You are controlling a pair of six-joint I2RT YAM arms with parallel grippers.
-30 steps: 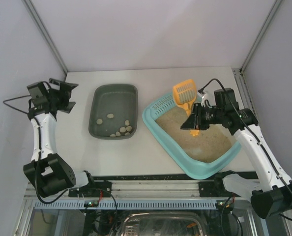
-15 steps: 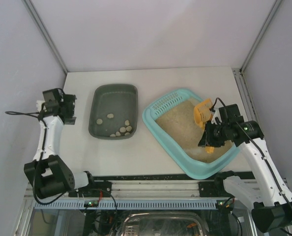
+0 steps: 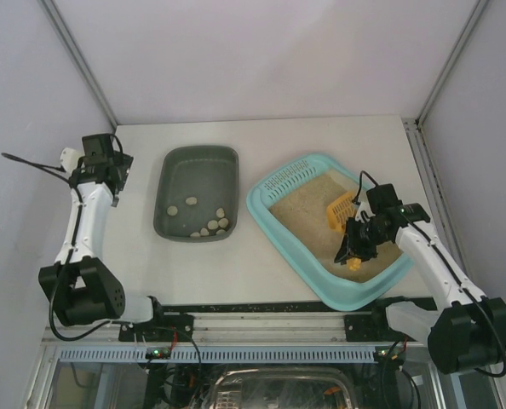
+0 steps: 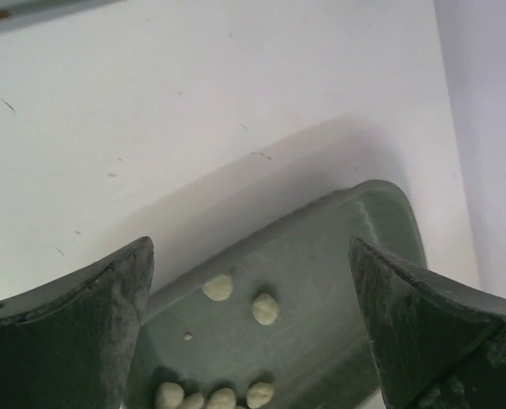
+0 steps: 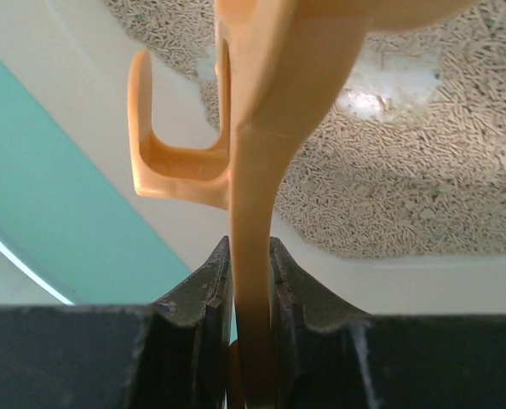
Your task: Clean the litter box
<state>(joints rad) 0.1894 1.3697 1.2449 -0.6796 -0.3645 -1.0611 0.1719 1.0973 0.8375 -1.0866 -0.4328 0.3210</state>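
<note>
Litter box (image 3: 348,295) at the tabletop's (image 3: 261,136) right edge, scoop (image 3: 342,210) held in it by the right gripper; tub (image 3: 200,150) to its left, lumps (image 3: 207,227) inside along its near end.

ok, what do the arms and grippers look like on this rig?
The left arm and right arm have white tubular links, black joint housings and loose black cables. The left gripper has two broad dark fingers, scuffed and dusty. The right gripper has matching dark wedge-shaped ones. No markings are readable.

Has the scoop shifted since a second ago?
Yes. The orange scoop left the perforated far end of the litter box, moving toward its near rim, into the litter.
</note>
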